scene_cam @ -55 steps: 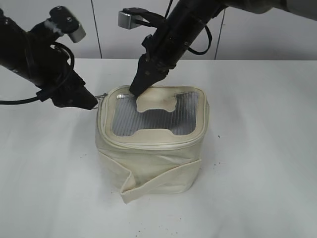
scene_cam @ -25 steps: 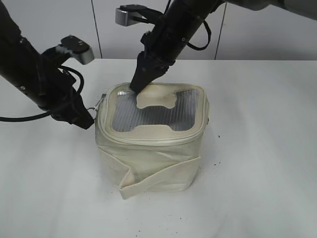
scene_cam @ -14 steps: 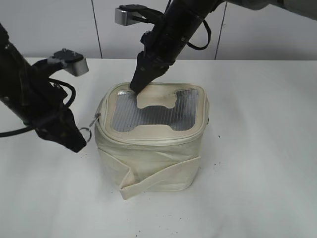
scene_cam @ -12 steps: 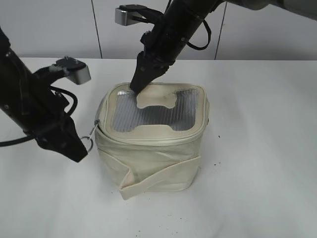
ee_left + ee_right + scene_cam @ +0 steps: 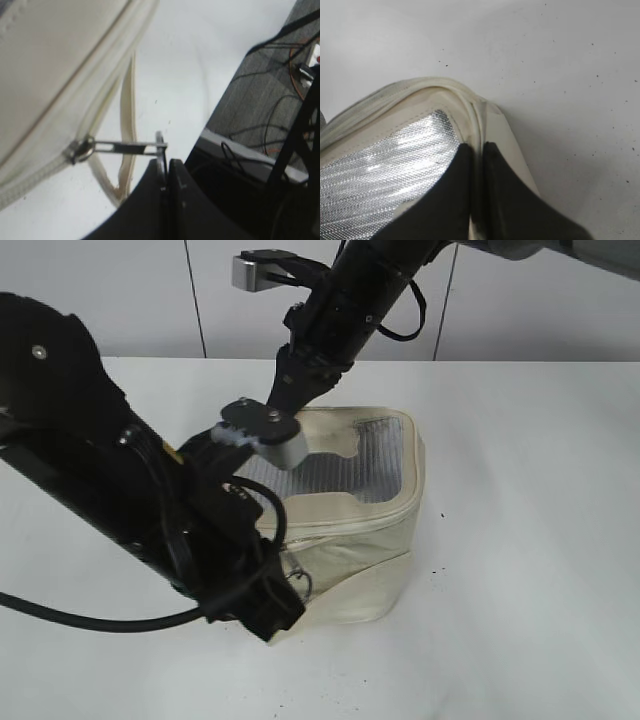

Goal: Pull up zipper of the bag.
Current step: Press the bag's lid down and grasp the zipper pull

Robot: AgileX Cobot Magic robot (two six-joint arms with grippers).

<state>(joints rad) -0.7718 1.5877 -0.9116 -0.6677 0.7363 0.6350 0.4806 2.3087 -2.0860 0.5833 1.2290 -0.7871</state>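
On the white table (image 5: 530,540) the left gripper (image 5: 272,618) sits low at about seven o'clock from the bag (image 5: 350,540), its black arm crossing the front left of the scene and hiding the bag's near left corner. In the left wrist view its two fingers (image 5: 177,200) are pressed together on the ring of a silver pull (image 5: 127,146), which stretches out level from the slider on the zipper (image 5: 45,172) at the bag's cream rim. The bag stands mid-table, upright, its mesh top (image 5: 365,460) facing up and toward the camera. At about eleven o'clock from the bag's centre, the right gripper (image 5: 280,395) comes down from above onto the back left rim; in the right wrist view its jaws are nearly shut, pinching the raised cream rim (image 5: 476,125) beside the silvery mesh.
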